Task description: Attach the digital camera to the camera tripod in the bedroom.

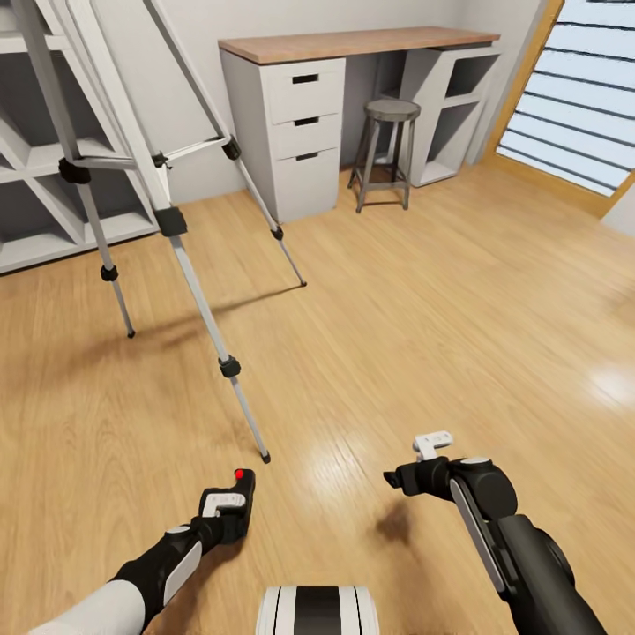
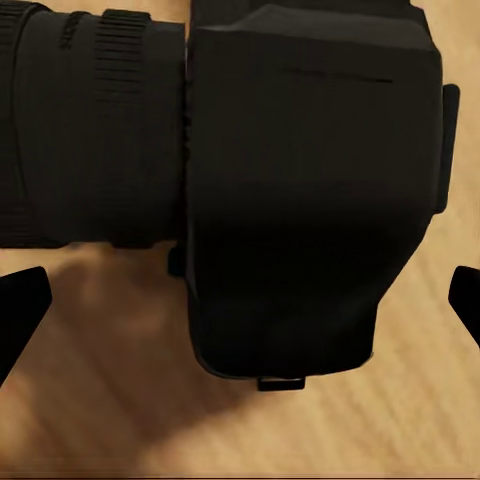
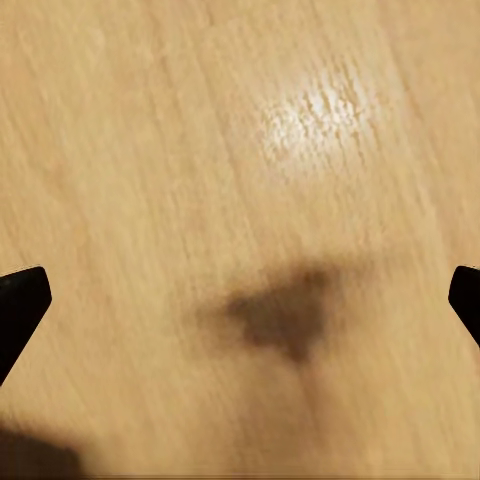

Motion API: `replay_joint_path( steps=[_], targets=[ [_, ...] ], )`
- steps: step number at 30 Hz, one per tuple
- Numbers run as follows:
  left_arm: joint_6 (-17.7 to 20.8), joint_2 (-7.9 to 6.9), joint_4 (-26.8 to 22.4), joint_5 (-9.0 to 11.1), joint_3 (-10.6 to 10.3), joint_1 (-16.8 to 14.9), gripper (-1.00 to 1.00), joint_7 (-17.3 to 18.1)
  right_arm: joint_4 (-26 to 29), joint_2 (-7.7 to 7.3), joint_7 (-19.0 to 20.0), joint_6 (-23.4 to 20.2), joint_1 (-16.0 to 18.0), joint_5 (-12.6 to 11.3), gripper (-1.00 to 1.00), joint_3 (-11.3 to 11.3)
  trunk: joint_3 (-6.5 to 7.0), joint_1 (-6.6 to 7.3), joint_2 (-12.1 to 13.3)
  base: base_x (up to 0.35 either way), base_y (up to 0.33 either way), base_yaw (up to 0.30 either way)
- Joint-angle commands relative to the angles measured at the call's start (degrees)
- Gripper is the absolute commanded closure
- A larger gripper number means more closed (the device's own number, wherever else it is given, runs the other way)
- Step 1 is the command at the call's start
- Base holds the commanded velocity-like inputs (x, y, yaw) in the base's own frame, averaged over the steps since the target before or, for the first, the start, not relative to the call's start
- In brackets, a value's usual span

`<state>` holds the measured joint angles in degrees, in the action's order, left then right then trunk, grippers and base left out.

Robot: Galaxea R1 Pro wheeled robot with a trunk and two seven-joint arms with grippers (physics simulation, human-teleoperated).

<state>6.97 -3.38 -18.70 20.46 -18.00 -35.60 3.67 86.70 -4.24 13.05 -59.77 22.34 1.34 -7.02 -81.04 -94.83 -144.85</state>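
The digital camera [image 1: 241,496], a small black box with a red button at its far end, lies on the wood floor under my open left gripper. In the left wrist view the camera [image 2: 310,200] is very close, its lens barrel off to one side, and the gripper [image 2: 240,320] has a fingertip at each edge. The camera tripod [image 1: 169,219] stands ahead on the left with its silver legs spread, the nearest foot [image 1: 266,457] just beyond the camera. Its pan head is cut off above the picture. My right gripper [image 1: 394,481] hovers open and holds nothing, with bare floor between its fingertips [image 3: 22,305].
A white desk with drawers [image 1: 304,123] and a wooden top runs along the far wall, with a round stool [image 1: 388,150] under it. White cube shelves [image 1: 48,185] stand behind the tripod. A slatted window [image 1: 578,97] is at the right. Open floor lies right of the tripod.
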Motion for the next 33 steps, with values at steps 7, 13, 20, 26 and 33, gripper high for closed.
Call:
replay_joint_path(
  steps=[7, 13, 20, 26, 33],
  targets=[
    [0.38, -0.12, -0.11, 0.44, -0.20, -0.24, -1.00, 0.07, 0.05, -0.02, 0.13, -0.23, -0.33, 0.17, -1.00, -0.19, -1.59, -0.17, -0.11, 0.000, 0.000, 0.000],
    [0.40, -0.08, -0.11, 0.43, -0.24, -0.30, -1.00, 0.04, 0.05, -0.04, 0.13, -0.23, -0.46, 0.22, -1.00, -0.24, -2.26, -0.24, -0.15, 0.000, 0.000, 0.000],
    [0.41, 0.00, -0.11, 0.26, -0.33, -0.30, -1.00, 0.05, 0.15, -0.05, 0.13, -0.23, -0.56, 0.24, -1.00, -0.26, -2.26, -0.24, -0.15, 0.000, 0.000, 0.000],
    [0.41, 0.14, -0.11, 0.10, -0.42, -0.30, -1.00, 0.05, 0.24, -0.05, 0.13, -0.23, -0.61, 0.24, -1.00, -0.27, -2.26, -0.24, -0.15, 0.000, 0.000, 0.000],
    [0.42, 0.08, -0.11, 0.16, -0.45, -0.31, -1.00, 0.03, 0.29, -0.04, 0.13, -0.23, -0.62, 0.25, -1.00, -0.27, -3.15, -0.35, -0.20, 0.000, 0.000, 0.000]
  ],
)
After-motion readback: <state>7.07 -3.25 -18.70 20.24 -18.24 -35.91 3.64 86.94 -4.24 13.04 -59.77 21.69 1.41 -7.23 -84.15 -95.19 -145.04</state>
